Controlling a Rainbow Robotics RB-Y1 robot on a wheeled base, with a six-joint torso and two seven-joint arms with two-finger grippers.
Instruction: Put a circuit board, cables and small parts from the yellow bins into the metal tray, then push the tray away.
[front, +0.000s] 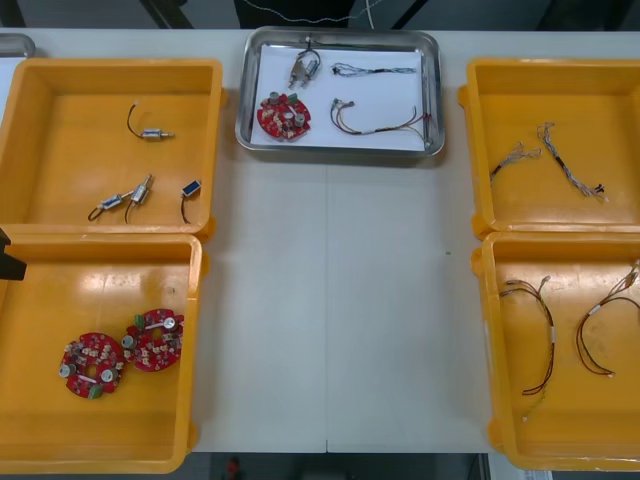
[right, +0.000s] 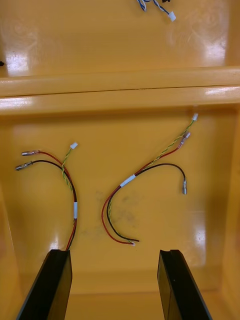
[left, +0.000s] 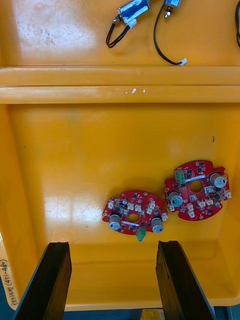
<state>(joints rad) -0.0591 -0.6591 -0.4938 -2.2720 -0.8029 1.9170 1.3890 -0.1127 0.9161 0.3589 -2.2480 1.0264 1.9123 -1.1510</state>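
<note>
The metal tray (front: 433, 92) stands at the table's far middle. It holds a round red circuit board (front: 284, 117), a small metal part (front: 303, 68), a twisted blue and white cable (front: 372, 70) and a red and yellow cable (front: 380, 122). My left gripper (left: 114, 282) is open over the near left yellow bin (left: 100, 145), with two red circuit boards (left: 134, 211) (left: 197, 190) lying just beyond its fingers. My right gripper (right: 115, 285) is open over the near right yellow bin (right: 150, 130). Two red, yellow and black cables (right: 75, 210) (right: 127, 181) lie beyond its fingers.
The far left bin (front: 80, 120) holds several small metal parts (front: 150, 133). Twisted cables (front: 570, 170) lie in the far right bin (front: 560, 100). The near left bin (front: 100, 420) holds two boards (front: 92, 365); the near right bin (front: 570, 420) holds cables (front: 545, 330). Bare table lies between the bins.
</note>
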